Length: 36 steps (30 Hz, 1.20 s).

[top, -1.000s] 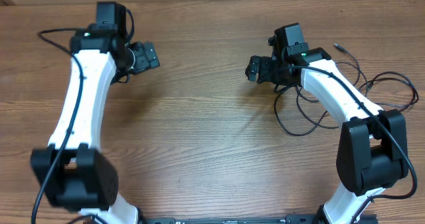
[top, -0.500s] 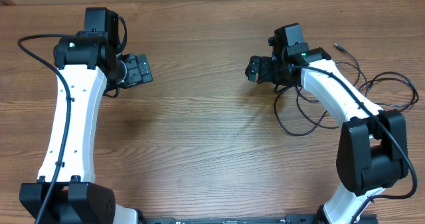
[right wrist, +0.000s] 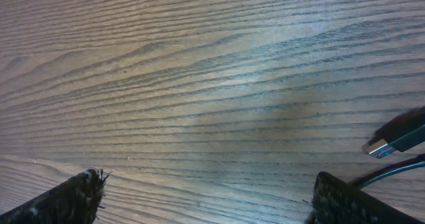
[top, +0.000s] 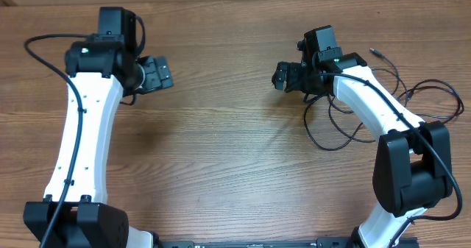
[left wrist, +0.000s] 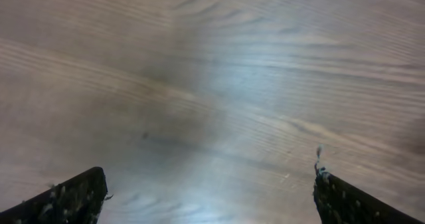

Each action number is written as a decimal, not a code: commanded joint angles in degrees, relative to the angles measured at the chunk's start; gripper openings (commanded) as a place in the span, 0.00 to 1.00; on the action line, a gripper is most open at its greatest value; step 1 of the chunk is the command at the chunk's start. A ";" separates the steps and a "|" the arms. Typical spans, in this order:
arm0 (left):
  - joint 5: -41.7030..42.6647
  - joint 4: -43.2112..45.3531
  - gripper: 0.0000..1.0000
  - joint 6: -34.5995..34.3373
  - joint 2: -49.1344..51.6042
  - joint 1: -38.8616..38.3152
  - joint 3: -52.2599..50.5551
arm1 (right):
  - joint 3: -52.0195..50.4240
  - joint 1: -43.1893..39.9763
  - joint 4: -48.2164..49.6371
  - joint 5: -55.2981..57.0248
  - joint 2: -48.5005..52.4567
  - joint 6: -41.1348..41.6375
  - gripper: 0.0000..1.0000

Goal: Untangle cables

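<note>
The cables (top: 346, 130) lie as thin black loops on the right side of the wooden table, spreading from under my right arm out to the far right (top: 434, 93), with a small plug end (top: 375, 53) at the back. My right gripper (top: 283, 76) hovers just left of them, open and empty. In the right wrist view a metal plug end (right wrist: 392, 141) and a bit of cord (right wrist: 392, 174) show beside the right finger (right wrist: 352, 201). My left gripper (top: 156, 73) is open over bare wood at the far left, nothing between its fingers (left wrist: 66, 197).
The wooden table (top: 221, 152) runs to a back edge (top: 235, 1) near the top of the overhead view. Both white arms reach in from the near edge, with the right arm's elbow (top: 412, 167) over the cable loops.
My left arm swung slightly, first left then a little back right, its gripper staying open. The right arm and the cables have not moved.
</note>
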 commanded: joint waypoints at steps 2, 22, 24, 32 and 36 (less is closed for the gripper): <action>1.55 5.05 1.00 1.27 -1.73 -3.10 -3.85 | 0.17 0.17 0.39 0.59 -1.05 0.39 1.00; 2.01 49.72 1.00 4.04 -15.72 -3.15 -48.17 | 0.17 0.17 0.39 0.59 -1.05 0.39 1.00; 2.03 53.90 0.99 4.02 -17.40 -3.17 -51.56 | 0.17 0.17 0.39 0.59 -1.05 0.39 1.00; 1.97 68.70 1.00 4.04 -24.09 -3.15 -62.93 | 0.17 0.17 0.39 0.59 -1.05 0.39 1.00; 2.01 73.02 1.00 4.00 -26.12 -3.15 -67.36 | 0.17 0.17 0.37 0.59 -1.05 0.39 1.00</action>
